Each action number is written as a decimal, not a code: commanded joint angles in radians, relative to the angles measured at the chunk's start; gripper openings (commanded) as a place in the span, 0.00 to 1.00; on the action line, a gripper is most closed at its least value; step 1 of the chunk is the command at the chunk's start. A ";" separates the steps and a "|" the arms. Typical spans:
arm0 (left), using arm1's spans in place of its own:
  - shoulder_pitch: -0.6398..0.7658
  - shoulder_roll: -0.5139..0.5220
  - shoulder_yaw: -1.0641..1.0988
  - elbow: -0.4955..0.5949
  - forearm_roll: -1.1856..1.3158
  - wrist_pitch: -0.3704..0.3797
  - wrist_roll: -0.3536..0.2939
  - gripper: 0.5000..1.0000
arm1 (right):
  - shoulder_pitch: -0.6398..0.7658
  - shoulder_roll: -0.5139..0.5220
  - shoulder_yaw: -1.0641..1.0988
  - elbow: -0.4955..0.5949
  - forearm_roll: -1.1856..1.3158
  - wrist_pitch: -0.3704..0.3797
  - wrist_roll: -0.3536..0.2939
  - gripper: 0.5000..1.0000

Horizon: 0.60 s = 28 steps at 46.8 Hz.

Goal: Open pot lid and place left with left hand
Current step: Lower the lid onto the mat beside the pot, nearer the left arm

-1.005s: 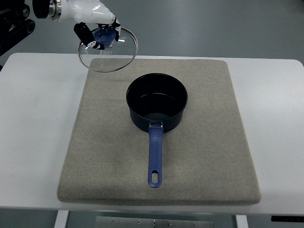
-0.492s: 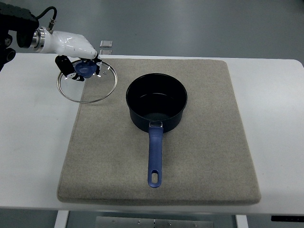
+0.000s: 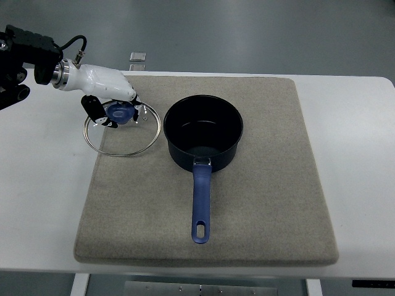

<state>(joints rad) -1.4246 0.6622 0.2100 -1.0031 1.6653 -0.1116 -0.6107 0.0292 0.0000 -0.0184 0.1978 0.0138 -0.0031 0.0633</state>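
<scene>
Lid [image 3: 123, 131] of clear glass with a metal rim sits in the upper left of the frame, over the left edge of the mat [image 3: 259, 203], just beside the pot [image 3: 203, 131]. The left hand [image 3: 110, 102], white with dark fingertips, has its fingers curled around the lid's blue knob [image 3: 120, 112]. The dark, uncovered pot stands at the centre, its blue handle [image 3: 201, 206] pointing toward the bottom. The beige mat covers a white table [image 3: 43, 185]; grey floor [image 3: 259, 31] shows beyond.
</scene>
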 commanded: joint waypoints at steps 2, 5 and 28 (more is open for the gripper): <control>0.010 -0.004 0.002 0.000 0.005 0.027 0.000 0.00 | 0.000 0.000 0.000 0.000 0.000 0.000 0.001 0.83; 0.016 -0.004 0.005 0.001 0.007 0.030 0.000 0.00 | 0.000 0.000 0.000 0.000 0.000 0.000 0.001 0.83; 0.072 -0.006 0.003 0.006 0.004 0.115 0.000 0.00 | 0.000 0.000 0.000 0.000 0.000 0.000 0.001 0.83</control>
<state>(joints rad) -1.3586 0.6571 0.2132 -0.9969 1.6710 -0.0063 -0.6109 0.0294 0.0000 -0.0184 0.1979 0.0138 -0.0030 0.0636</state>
